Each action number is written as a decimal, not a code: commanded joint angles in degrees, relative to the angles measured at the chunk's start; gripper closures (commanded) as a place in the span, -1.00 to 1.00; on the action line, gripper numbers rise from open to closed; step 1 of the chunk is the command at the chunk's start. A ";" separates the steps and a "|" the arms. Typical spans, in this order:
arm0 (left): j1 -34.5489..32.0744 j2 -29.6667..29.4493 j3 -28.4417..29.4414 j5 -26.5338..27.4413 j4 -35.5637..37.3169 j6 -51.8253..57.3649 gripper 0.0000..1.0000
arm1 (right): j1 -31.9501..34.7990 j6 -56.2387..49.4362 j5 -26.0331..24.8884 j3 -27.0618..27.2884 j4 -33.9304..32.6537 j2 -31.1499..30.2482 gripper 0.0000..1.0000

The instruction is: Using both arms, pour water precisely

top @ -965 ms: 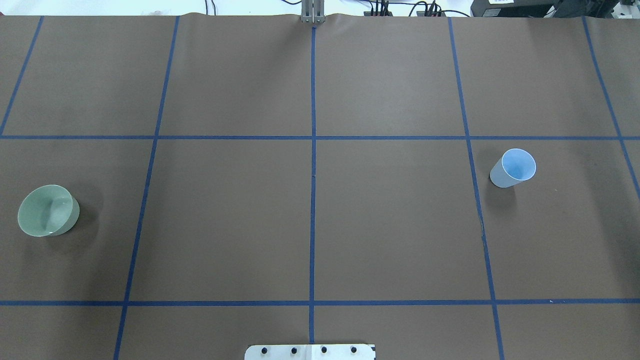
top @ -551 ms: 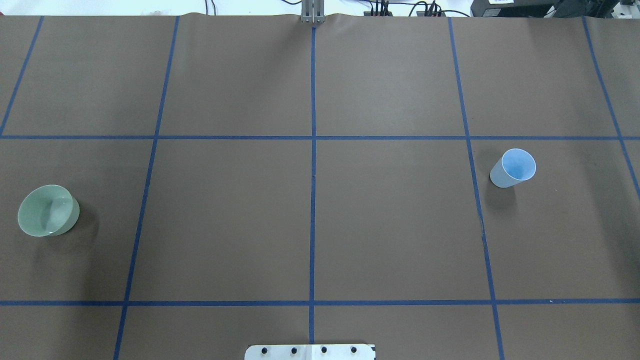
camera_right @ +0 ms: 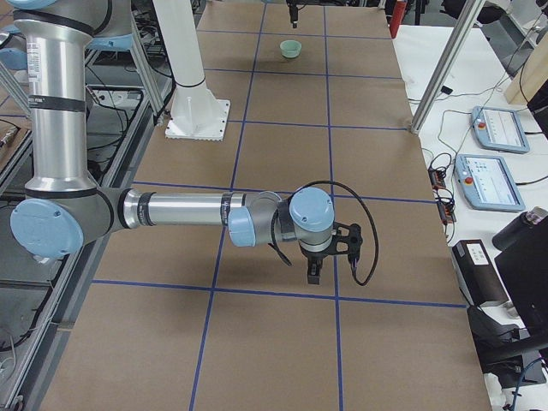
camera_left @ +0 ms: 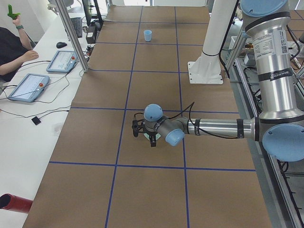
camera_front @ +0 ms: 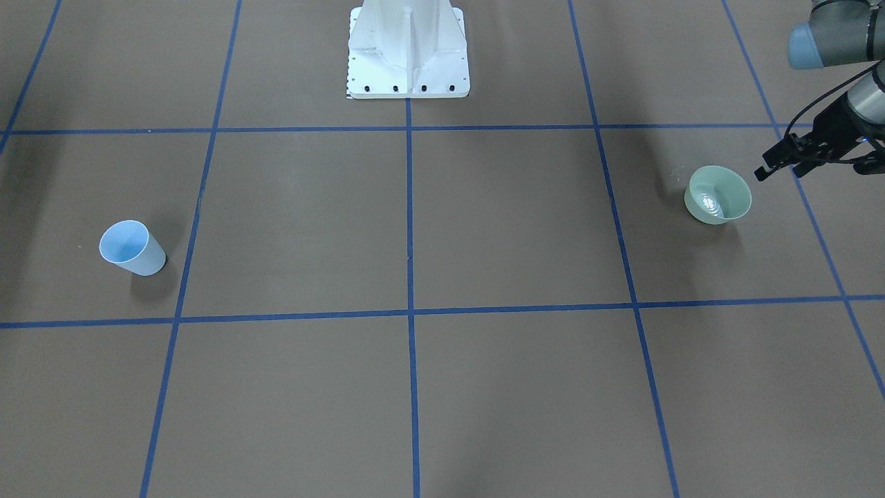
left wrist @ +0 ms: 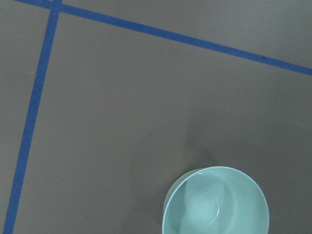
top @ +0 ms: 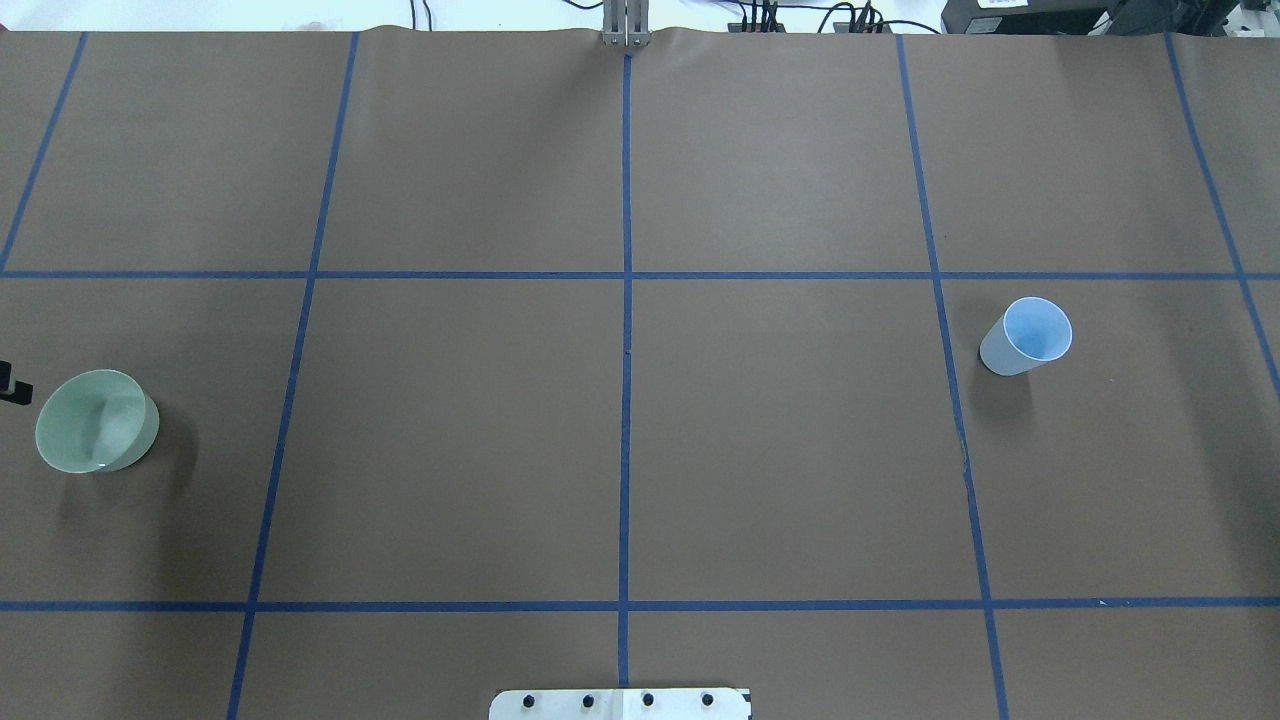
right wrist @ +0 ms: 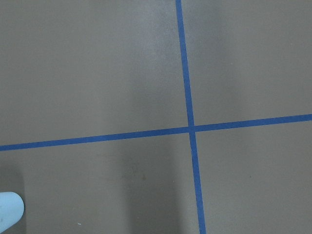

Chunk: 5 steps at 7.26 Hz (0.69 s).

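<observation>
Left claw (camera_front: 780, 168): empty, with its fingers spread as the front view shows them. It hangs just beside the pale green bowl (camera_front: 734, 185), on the bowl's outer side, and does not touch it.
Right claw (camera_right: 315, 272): its fingers are spread, as the right view shows. It hangs high over the table, and only the rim of the pale blue cup (top: 1000, 352) shows, at the corner of its wrist view.
Water (camera_front: 711, 203): faint rippled glints in the bottom of the bowl. The cup looks dry, though clear liquid would be hard to see.
Layout: bowl and cup stand upright on the table (top: 450, 430), well apart at opposite ends.
Risk at the bowl grasp: the wall is smooth and curved. A finger that lands on the rim instead of straddling it could shove or tip the bowl and slop the water out.
Risk at the lift: the bowl is wide and open, so a jerk or a slight tilt could send water over the rim.
Risk at the cup: it looks light and has a narrow base. A nudge could topple it, and a hard squeeze could buckle it.
Risk at the pour: the bowl's broad rim has no spout and the cup's mouth is small. If the arms are poorly aligned, water could run down the bowl's wall or miss onto the table.
</observation>
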 commanded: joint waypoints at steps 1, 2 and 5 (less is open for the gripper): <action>5.11 -1.69 3.14 2.74 -1.19 -0.77 -1.00 | -0.15 0.00 0.01 0.00 0.00 -0.08 -0.99; 5.82 -2.31 3.59 2.74 -1.19 -1.82 -1.00 | -0.15 0.00 0.01 0.00 0.00 -0.08 -0.99; 6.00 -4.25 4.74 3.01 -1.01 -6.22 0.92 | -0.15 0.00 0.01 0.00 0.00 -0.08 -0.99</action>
